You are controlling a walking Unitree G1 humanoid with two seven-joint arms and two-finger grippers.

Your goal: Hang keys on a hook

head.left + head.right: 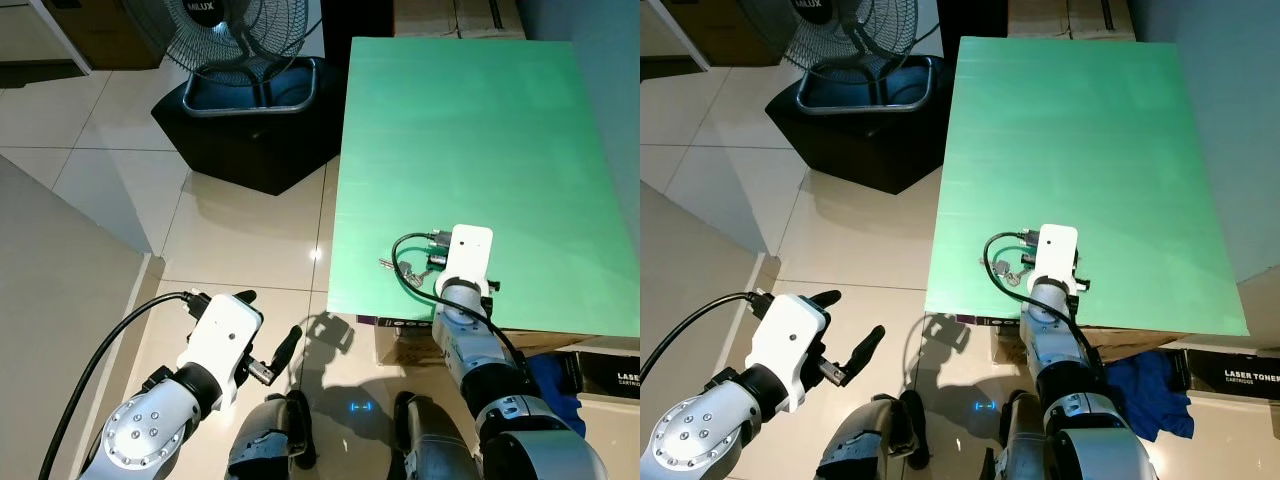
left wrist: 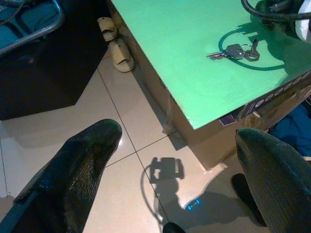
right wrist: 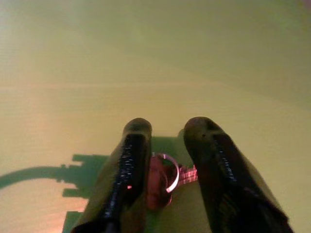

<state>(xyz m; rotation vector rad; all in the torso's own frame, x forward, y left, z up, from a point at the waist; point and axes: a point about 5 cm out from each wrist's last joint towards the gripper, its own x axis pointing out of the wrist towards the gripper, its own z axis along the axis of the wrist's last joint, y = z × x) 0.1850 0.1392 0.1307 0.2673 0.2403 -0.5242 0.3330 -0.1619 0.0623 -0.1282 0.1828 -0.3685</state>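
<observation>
On the green tabletop [image 1: 470,150], the keys [image 2: 235,50] lie near its front edge, their ring below the right gripper [image 3: 167,145]'s parted fingers, not yet clenched. The left gripper [image 1: 268,335] hovers spread over the floor tiles [image 1: 240,235], left of them.
</observation>
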